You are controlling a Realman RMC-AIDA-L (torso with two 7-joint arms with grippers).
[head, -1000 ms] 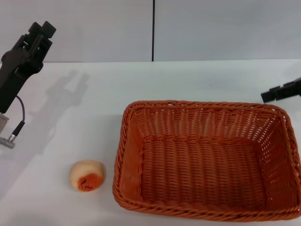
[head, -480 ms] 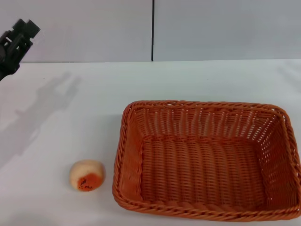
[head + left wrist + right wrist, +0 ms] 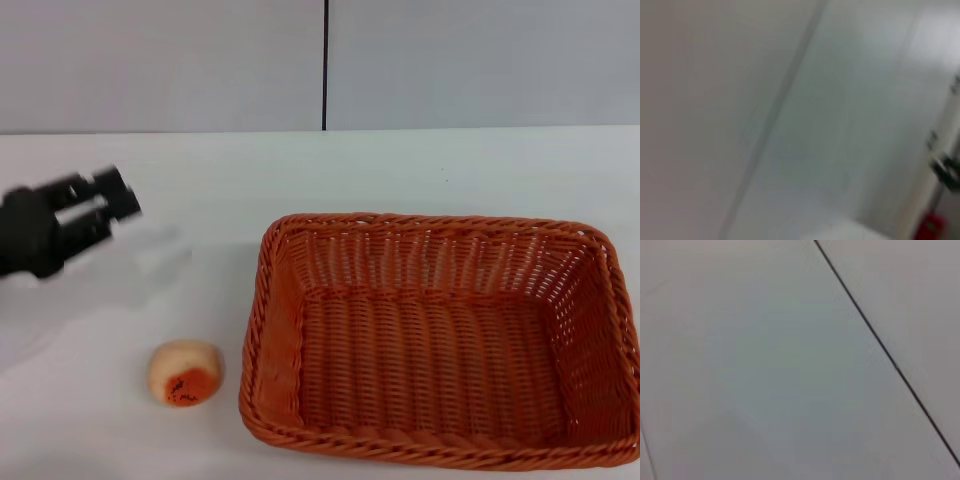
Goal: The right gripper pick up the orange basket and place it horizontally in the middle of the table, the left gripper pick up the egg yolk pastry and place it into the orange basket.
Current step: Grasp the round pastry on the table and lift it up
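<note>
Head view: left gripper at table left edge, blurred, grip unreadable | egg yolk pastry near front edge, just beside orange basket, apart.

Left pincer blurred, reaching in from the left, fingers apart

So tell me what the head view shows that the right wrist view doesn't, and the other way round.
Only the head view shows the work: the orange basket lying flat on the table, the egg yolk pastry beside it toward the robot's left and apart from it, and the left hand above and behind the pastry. The right wrist view adds nothing of its own: no basket, pastry or hand. Both share a pale grey wall panel crossed by a thin dark seam.
</note>
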